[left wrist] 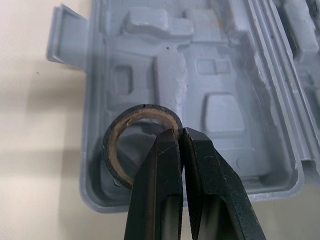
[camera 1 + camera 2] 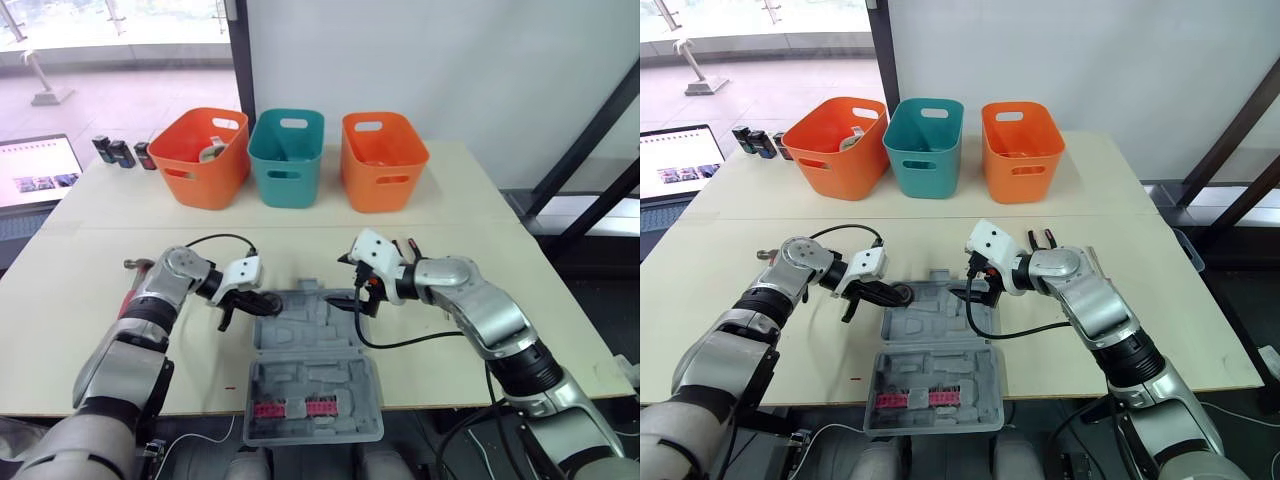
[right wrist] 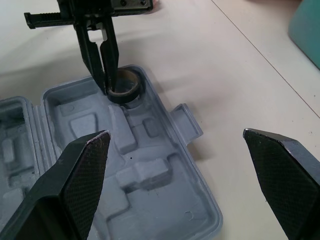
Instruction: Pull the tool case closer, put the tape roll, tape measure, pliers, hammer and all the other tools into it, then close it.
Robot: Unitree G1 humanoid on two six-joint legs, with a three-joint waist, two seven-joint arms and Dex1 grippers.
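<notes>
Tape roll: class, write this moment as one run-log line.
left gripper shut on tape roll | roll at corner recess of open tool case | right gripper open above case

Open tool case (image 2: 933, 328) on table (image 2: 1140, 205)

A pale counter (image 2: 100, 200) carries three plastic bins in a row along its far edge. The left bin (image 2: 205, 170) is orange, the middle one (image 2: 287, 172) teal and the right one (image 2: 382, 172) orange. All three stand upright with a handle slot in the wall; the left and middle bins almost touch, and the right one stands a little apart. Near the far left corner three small black blocks (image 2: 122, 153) stand close together, just beside the left orange bin. A seam (image 2: 520, 222) runs across the counter from left edge to right edge, in front of the bins. Off the left edge a lit laptop screen (image 2: 38, 170) faces up. Behind the far edge rises a white wall (image 2: 450, 70), with a window (image 2: 120, 40) to its left.
</notes>
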